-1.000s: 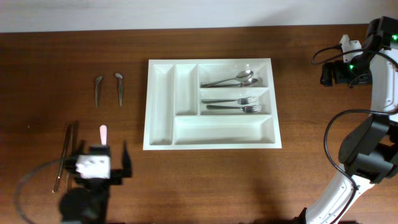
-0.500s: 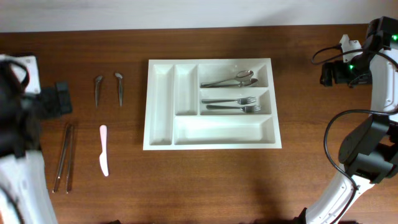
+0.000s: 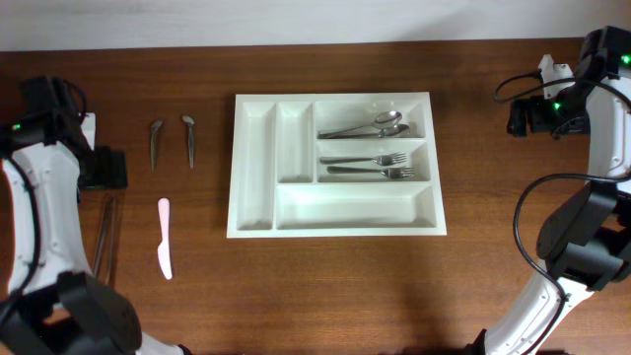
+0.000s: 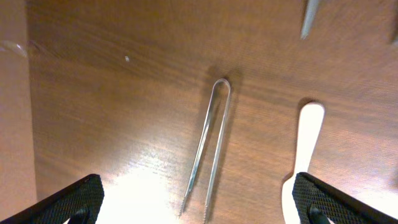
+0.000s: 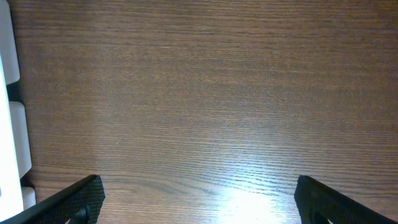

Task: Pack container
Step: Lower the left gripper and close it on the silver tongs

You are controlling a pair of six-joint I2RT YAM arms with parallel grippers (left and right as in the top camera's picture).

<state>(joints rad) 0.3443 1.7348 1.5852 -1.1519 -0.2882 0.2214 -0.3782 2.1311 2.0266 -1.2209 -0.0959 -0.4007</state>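
The white five-compartment container (image 3: 355,208) lies mid-table; its edge shows at the left of the right wrist view (image 5: 9,93). It holds spoons (image 3: 365,126) and forks (image 3: 367,166) in two crosswise compartments. Left of it lie metal tongs (image 3: 104,247), a white plastic knife (image 3: 164,238) and two small metal utensils (image 3: 155,143) (image 3: 188,140). My left gripper (image 3: 104,170) is open and empty above the tongs' far end; the left wrist view has its fingers (image 4: 199,208) astride the tongs (image 4: 208,149), with the knife (image 4: 301,155) beside them. My right gripper (image 3: 523,118) (image 5: 199,205) is open and empty over bare wood, right of the container.
The wooden table runs to a pale wall edge at the back. Black cables hang by the right arm (image 3: 527,84). A metal utensil tip (image 4: 309,15) shows at the top of the left wrist view.
My left arm has swung from the table's front edge out to the far left, and its gripper now hangs over the tongs. The right arm and all utensils have not moved.
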